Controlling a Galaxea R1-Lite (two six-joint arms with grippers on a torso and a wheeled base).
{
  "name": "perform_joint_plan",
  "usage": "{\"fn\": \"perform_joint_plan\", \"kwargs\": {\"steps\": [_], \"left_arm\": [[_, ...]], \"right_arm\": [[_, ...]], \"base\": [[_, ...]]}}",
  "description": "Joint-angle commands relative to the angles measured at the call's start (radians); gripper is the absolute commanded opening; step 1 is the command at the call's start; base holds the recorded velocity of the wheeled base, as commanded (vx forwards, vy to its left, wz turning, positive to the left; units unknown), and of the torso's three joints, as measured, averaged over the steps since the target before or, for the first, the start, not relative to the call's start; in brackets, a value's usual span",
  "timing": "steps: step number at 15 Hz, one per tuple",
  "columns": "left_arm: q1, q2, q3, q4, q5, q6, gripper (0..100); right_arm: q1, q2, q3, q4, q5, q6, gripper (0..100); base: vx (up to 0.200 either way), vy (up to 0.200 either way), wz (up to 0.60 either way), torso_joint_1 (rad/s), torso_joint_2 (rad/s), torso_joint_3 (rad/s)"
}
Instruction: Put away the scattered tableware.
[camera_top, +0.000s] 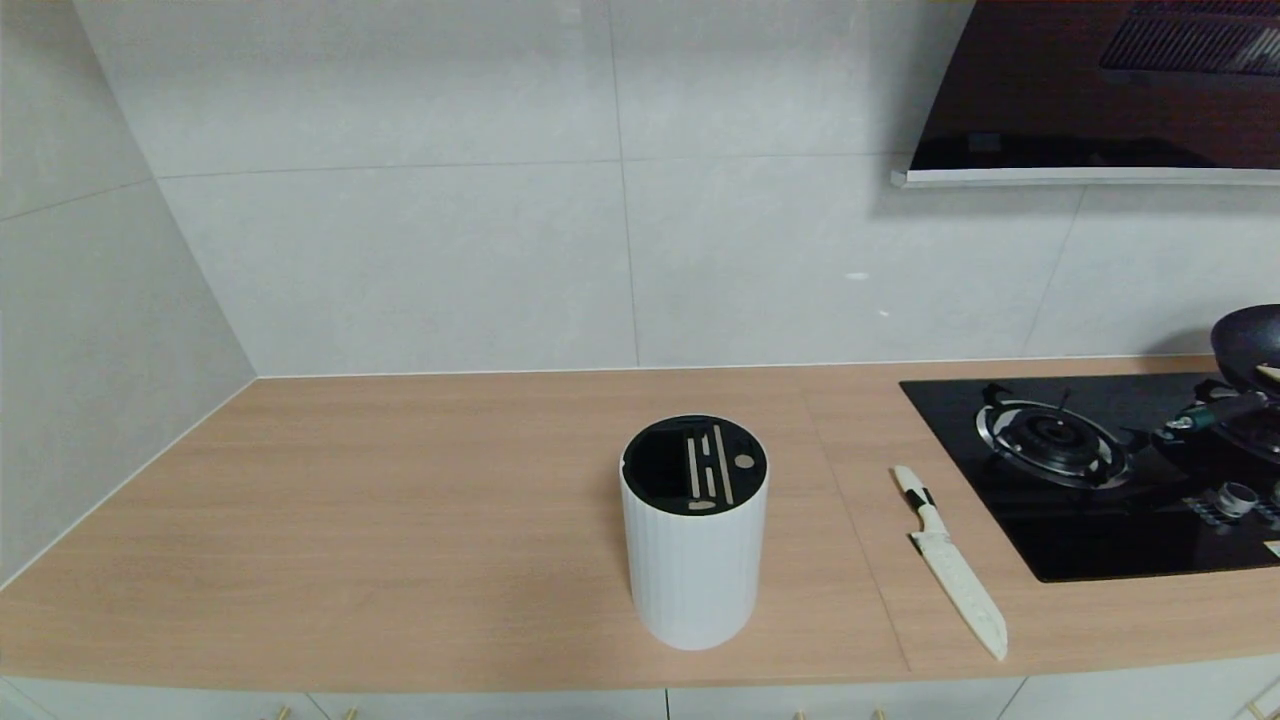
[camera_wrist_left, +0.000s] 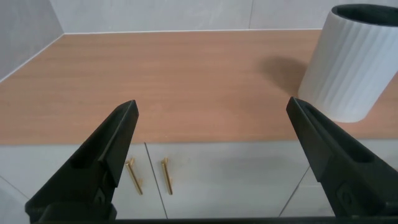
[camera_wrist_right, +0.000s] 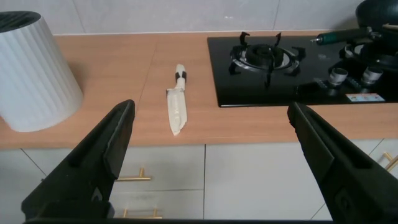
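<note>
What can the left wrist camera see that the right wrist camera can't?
The left wrist view, unlike the right one, takes in the side wall and the left end effector, which is open. The right wrist view, unlike the left, takes in the knife, the stove, the pan and the right end effector, also open. Both share the white holder, the counter and gold cabinet handles.
</note>
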Motion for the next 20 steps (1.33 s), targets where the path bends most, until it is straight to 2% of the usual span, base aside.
{"fn": "perform_joint_plan", "kwargs": {"steps": [1, 8, 9, 10, 12, 13, 14, 15, 17, 20], "left_arm": [[0.0, 0.0, 0.0, 0.0, 0.0, -0.001, 100], [0.0, 0.0, 0.0, 0.0, 0.0, -0.001, 100], [-0.002, 0.0, 0.0, 0.0, 0.0, -0.001, 100], [0.0, 0.0, 0.0, 0.0, 0.0, -0.001, 100], [0.0, 0.0, 0.0, -0.001, 0.0, -0.001, 100], [0.0, 0.0, 0.0, 0.0, 0.0, -0.001, 100], [0.0, 0.0, 0.0, 0.0, 0.0, -0.001, 100], [0.0, 0.0, 0.0, -0.001, 0.0, -0.001, 100], [0.0, 0.0, 0.0, 0.0, 0.0, -0.001, 100], [-0.002, 0.0, 0.0, 0.0, 0.0, -0.001, 100]], "right_arm": [[0.001, 0.001, 0.0, 0.0, 0.0, 0.0, 100], [0.001, 0.001, 0.0, 0.0, 0.001, -0.013, 100], [0.001, 0.001, -0.015, -0.008, 0.004, -0.026, 100], [0.008, 0.048, -0.138, -0.008, 0.02, -0.019, 100], [0.028, 0.257, -0.347, 0.003, 0.039, 0.001, 100], [0.028, 0.371, -0.414, 0.001, 0.049, 0.0, 100], [0.028, 0.371, -0.414, 0.001, 0.049, 0.0, 100], [0.028, 0.63, -0.54, -0.011, 0.099, 0.001, 100], [0.03, 0.843, -0.624, -0.022, 0.121, -0.002, 100], [0.099, 1.113, -0.704, -0.039, 0.122, 0.003, 100]], "base": [[0.0, 0.0, 0.0, 0.0, 0.0, 0.0], [0.0, 0.0, 0.0, 0.0, 0.0, 0.0], [0.0, 0.0, 0.0, 0.0, 0.0, 0.0], [0.0, 0.0, 0.0, 0.0, 0.0, 0.0], [0.0, 0.0, 0.0, 0.0, 0.0, 0.0], [0.0, 0.0, 0.0, 0.0, 0.0, 0.0], [0.0, 0.0, 0.0, 0.0, 0.0, 0.0], [0.0, 0.0, 0.0, 0.0, 0.0, 0.0], [0.0, 0.0, 0.0, 0.0, 0.0, 0.0], [0.0, 0.0, 0.0, 0.0, 0.0, 0.0]]}}
